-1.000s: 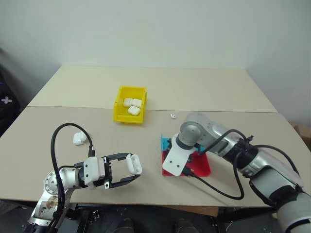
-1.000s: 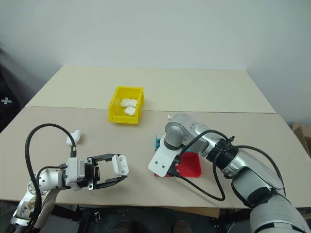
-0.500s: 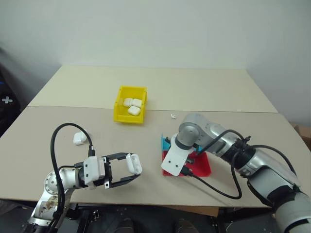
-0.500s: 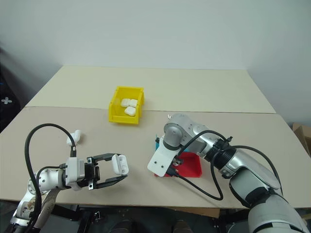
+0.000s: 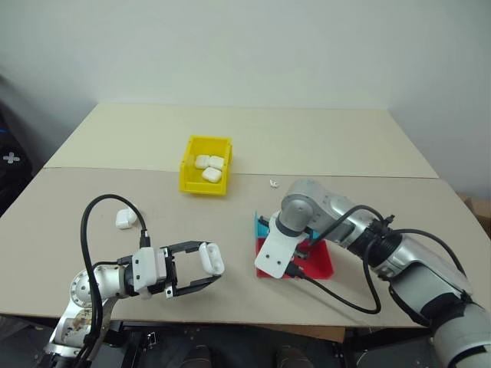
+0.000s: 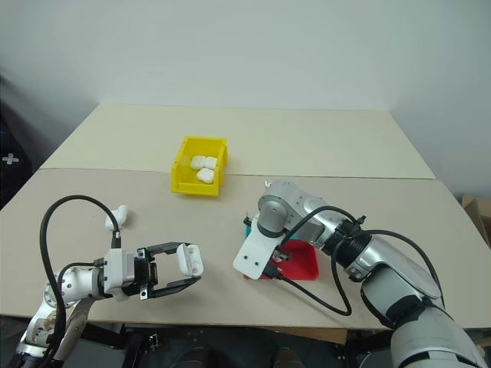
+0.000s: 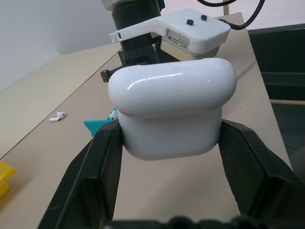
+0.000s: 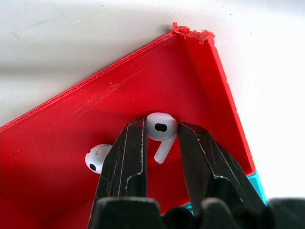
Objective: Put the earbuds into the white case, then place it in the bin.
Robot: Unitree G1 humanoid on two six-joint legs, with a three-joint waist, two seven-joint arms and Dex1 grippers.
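Left gripper (image 5: 201, 270) jaws clamped on a white case (image 7: 171, 112), held level above the worktop (image 5: 322, 146). Right gripper (image 8: 159, 143) points down into the red tray (image 8: 95, 109), jaws pinching one earbud (image 8: 159, 129); second earbud (image 8: 95, 160) beside. Yellow bin (image 5: 192, 165) holds three cases.

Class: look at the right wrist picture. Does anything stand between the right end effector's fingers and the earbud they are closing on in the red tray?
Nothing visible does. The right end effector brackets one tiny white glossy plastic earbud in the shallow red plastic tray; a second earbud lies outside its fingers.
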